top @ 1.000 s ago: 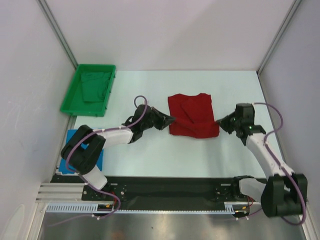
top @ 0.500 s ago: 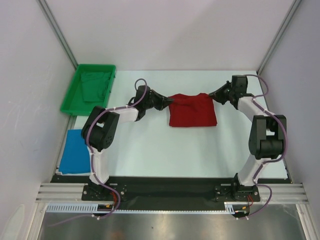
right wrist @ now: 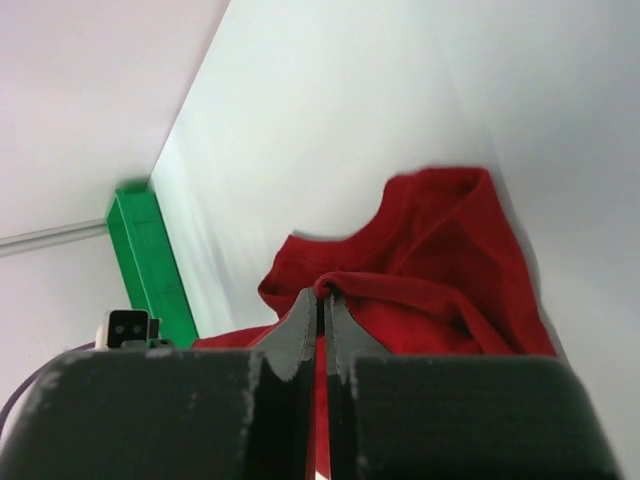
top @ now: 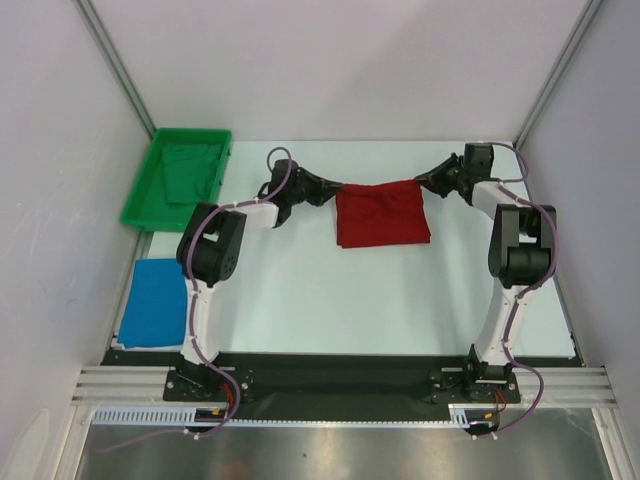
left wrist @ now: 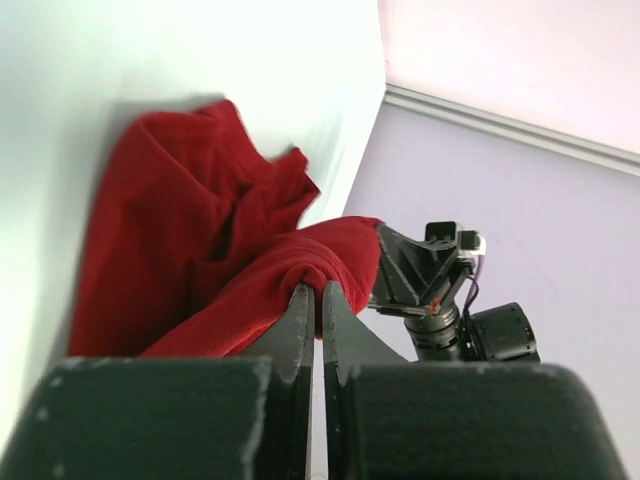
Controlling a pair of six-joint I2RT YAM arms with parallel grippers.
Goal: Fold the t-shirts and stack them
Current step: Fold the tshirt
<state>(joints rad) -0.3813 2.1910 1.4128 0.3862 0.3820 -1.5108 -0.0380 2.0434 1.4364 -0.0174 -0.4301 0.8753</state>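
The far shirt (top: 382,215) lies toward the back of the table (top: 330,300), between my left pincer (top: 333,188) at its left back corner and my right pincer (top: 422,183) at the right one. The tray (top: 172,226) sits back-left with a cloth (top: 190,170) in it. The near shirt (top: 152,300) lies front-left, beside my left arm.

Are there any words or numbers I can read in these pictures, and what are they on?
No words, numbers or signs can be read anywhere.
The red t-shirt and blue t-shirt are plain; the green tray shows no label.
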